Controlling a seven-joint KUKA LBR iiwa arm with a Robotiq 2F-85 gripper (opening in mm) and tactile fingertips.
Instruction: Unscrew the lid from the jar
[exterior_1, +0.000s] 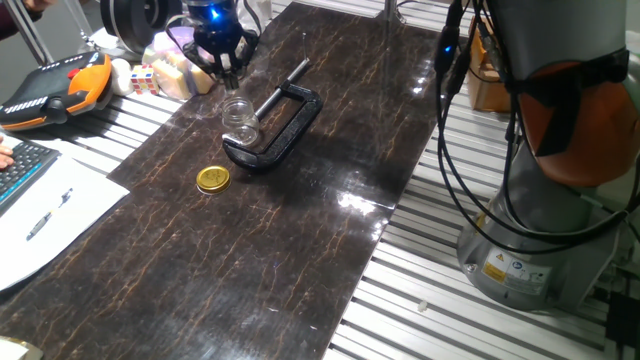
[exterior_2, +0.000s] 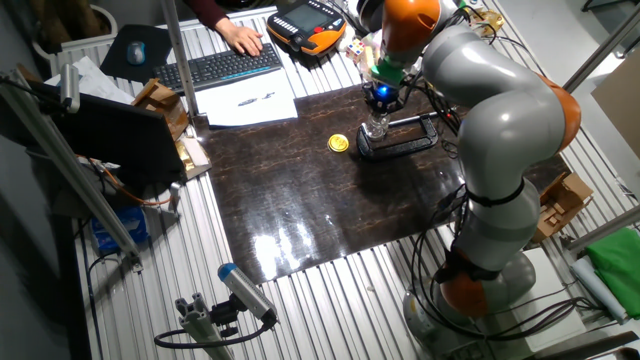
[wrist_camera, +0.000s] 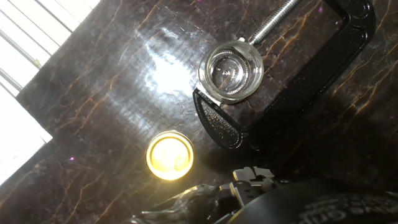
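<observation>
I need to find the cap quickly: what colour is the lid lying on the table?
Gold-yellow; the lid shows best in the hand view.

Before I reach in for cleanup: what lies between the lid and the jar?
The black C-clamp's frame lies between the lid and the jar, clearest in the hand view.

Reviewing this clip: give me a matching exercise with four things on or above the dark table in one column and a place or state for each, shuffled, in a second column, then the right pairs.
Things:
1. lid
2. jar
3. C-clamp
4. end effector

Places or states:
A. black, lying flat, gripping the glass between screw and frame
B. hanging well above the open glass mouth, holding nothing
C. gold, lying flat on the table, apart from the glass
D. clear, upright, with no cap on it

Pairs: 1-C, 2-D, 3-A, 4-B
</observation>
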